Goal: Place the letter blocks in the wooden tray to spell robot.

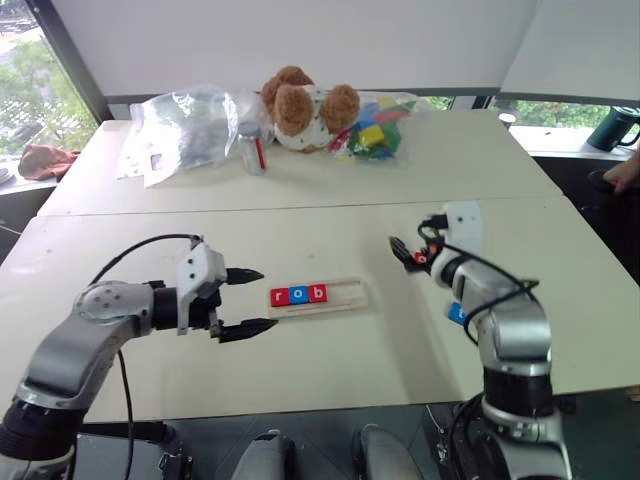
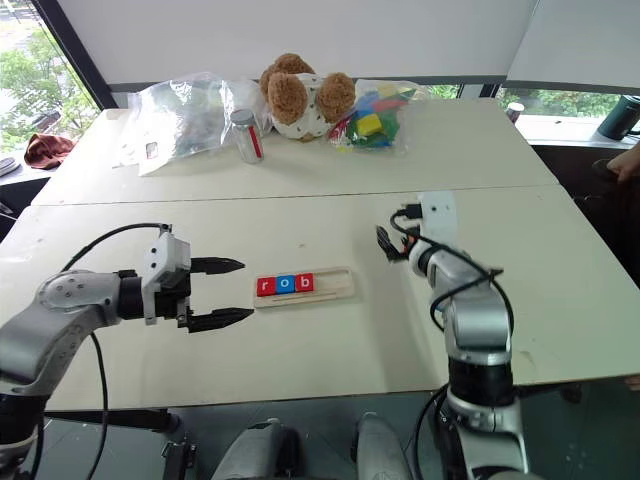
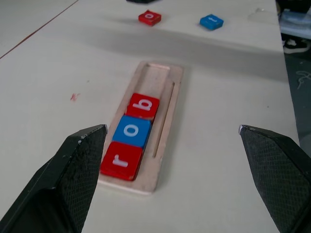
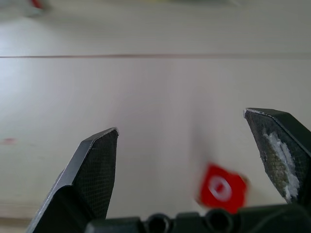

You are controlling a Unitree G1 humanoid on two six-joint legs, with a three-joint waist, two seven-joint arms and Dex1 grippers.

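The wooden tray (image 1: 345,294) lies mid-table with three letter blocks at its left end: red r (image 1: 279,296), blue o (image 1: 298,295), red b (image 1: 317,293). My left gripper (image 1: 262,298) is open, level with the table and pointing at the tray's left end, a short gap away. In the left wrist view the row r (image 3: 121,160), o (image 3: 132,131), b (image 3: 143,105) lies between the fingertips, with a loose red block (image 3: 149,17) and a loose blue block (image 3: 211,22) beyond the tray. My right gripper (image 4: 181,121) is open above the loose red o block (image 4: 222,189).
At the back of the table are a teddy bear (image 1: 300,105), clear plastic bags (image 1: 185,125), a small jar (image 1: 252,148) and a bag of coloured toys (image 1: 375,128). A person's hand (image 1: 625,175) shows at the right edge.
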